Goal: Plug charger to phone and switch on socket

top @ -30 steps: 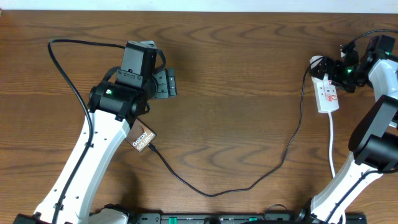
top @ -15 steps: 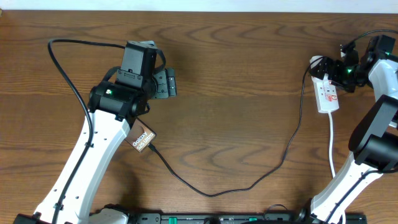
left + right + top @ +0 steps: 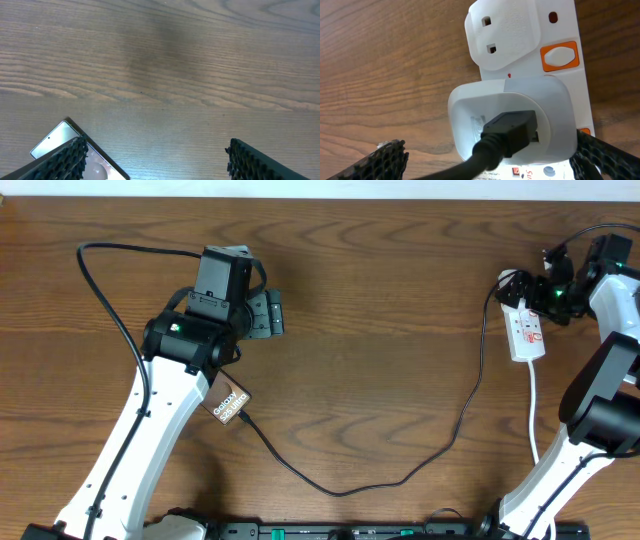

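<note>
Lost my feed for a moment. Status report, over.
Left gripper open, high above table. Right gripper open, astride adapter on socket. Charger reaches phone's edge; no obstruction seen.

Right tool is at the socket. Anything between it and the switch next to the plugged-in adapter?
Yes. The white adapter, charger plugged into it, sits on the socket between the fingers of the open right tool. The orange switch beside it only peeks out at the adapter's right edge, near one finger.

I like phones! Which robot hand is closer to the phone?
Left. The left gripper is high above the table, but nearer the phone; the right gripper is far off, over the socket.
</note>
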`<action>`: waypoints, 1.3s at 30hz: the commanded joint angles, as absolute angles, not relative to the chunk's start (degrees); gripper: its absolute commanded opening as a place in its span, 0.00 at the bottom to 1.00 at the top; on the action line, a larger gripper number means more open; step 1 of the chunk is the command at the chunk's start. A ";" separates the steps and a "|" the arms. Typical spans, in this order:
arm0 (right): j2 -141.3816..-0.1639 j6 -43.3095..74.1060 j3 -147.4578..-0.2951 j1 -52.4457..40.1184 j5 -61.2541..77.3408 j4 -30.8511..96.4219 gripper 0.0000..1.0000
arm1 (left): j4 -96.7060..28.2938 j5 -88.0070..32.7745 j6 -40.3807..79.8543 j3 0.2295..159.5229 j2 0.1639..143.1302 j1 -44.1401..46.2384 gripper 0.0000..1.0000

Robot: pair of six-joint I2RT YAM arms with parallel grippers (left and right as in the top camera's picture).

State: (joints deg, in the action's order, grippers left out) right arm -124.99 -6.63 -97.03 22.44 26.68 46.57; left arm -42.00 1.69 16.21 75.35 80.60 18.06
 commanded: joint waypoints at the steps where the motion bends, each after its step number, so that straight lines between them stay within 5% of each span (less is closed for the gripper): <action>1: -125.73 -6.59 -97.38 20.67 29.10 46.87 0.99 | -42.04 2.63 15.25 76.25 80.71 18.09 0.87; 26: -128.81 -0.91 -95.74 20.51 36.95 46.83 0.97 | -42.04 2.63 15.25 76.25 80.71 18.09 0.87; 32: -133.64 -0.73 -95.72 20.45 48.05 45.47 0.80 | -42.04 2.63 15.25 76.25 80.71 18.09 0.87; 39: -132.77 3.88 -95.74 20.21 38.26 47.51 0.99 | -42.02 2.63 15.25 76.25 80.71 18.09 0.87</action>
State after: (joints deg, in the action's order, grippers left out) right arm -127.94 -0.05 -98.72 24.88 35.00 45.71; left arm -42.00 1.72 16.21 75.35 80.60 18.06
